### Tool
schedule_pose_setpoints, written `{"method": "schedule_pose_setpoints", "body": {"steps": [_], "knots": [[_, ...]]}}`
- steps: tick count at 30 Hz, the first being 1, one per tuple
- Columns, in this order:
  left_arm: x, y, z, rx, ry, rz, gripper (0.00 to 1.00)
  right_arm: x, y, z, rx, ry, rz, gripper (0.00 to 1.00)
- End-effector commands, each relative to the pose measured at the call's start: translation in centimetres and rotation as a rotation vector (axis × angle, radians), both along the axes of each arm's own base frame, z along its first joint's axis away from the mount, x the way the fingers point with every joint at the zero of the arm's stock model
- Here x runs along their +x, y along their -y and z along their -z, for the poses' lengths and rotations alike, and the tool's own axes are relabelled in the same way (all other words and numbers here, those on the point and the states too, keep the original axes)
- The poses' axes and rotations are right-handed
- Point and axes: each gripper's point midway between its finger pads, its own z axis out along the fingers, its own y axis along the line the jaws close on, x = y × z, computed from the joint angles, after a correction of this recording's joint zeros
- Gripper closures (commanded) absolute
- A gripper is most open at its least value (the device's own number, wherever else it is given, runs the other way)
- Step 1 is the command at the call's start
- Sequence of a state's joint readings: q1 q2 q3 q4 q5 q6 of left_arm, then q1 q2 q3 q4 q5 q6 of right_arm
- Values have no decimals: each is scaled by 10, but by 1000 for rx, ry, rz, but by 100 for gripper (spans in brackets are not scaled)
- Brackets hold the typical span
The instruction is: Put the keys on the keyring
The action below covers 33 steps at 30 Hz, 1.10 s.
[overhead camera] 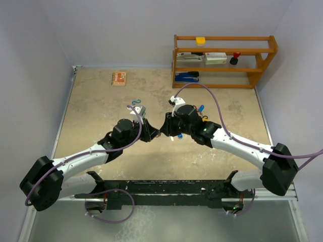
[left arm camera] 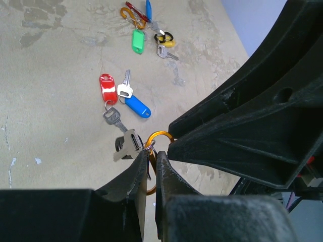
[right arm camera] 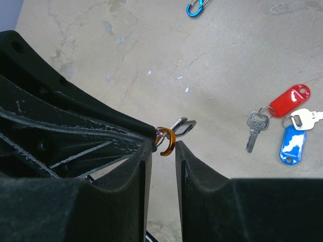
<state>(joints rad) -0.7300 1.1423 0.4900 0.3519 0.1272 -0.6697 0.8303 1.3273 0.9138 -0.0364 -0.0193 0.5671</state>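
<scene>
My left gripper (left arm camera: 150, 157) is shut on an orange keyring (left arm camera: 160, 136). A small wire ring with a grey-headed key (left arm camera: 126, 144) hangs on it beside the fingertips. My right gripper (right arm camera: 164, 146) faces the left gripper tip to tip (overhead camera: 160, 132). Its jaws stand narrowly apart around the end of the orange keyring (right arm camera: 168, 142), and the hanging key (right arm camera: 183, 126) shows just beyond. On the table lie a grey key with a red tag and a white-headed key (left arm camera: 124, 89) with a blue tag.
Farther off lie a green tag (left arm camera: 138, 41), a yellow-headed key (left arm camera: 166, 40) and red and orange S-clips (left arm camera: 132, 12). A blue clip (right arm camera: 197, 6) lies apart. A wooden shelf (overhead camera: 224, 60) stands at the back right and a small orange notebook (overhead camera: 118, 78) at the back left.
</scene>
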Motion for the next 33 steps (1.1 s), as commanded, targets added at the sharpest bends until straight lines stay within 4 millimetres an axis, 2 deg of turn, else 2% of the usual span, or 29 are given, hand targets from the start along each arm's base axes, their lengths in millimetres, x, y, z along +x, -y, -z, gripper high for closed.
{"method": "schedule_pose_setpoints", "body": {"steps": [1, 12, 14, 23, 25, 30, 33], "knots": [[-2, 6, -28, -79, 78, 23, 96, 4, -4, -10, 50, 11, 3, 72], [-7, 7, -36, -108, 98, 48, 97, 8, -2, -12, 64, 5, 17, 75], [-8, 8, -37, -112, 98, 54, 97, 6, 2, -1, 49, -10, 19, 77], [-8, 9, -35, -106, 96, 55, 96, 5, 3, -3, 59, -10, 14, 96], [-7, 9, -31, -100, 89, 48, 91, 5, 4, -4, 64, -3, 15, 99], [-2, 5, -28, -95, 87, 11, 67, 5, 6, -5, 64, 4, 21, 100], [1, 2, -28, -94, 89, -14, 60, 5, 6, -3, 63, 1, 20, 100]]}}
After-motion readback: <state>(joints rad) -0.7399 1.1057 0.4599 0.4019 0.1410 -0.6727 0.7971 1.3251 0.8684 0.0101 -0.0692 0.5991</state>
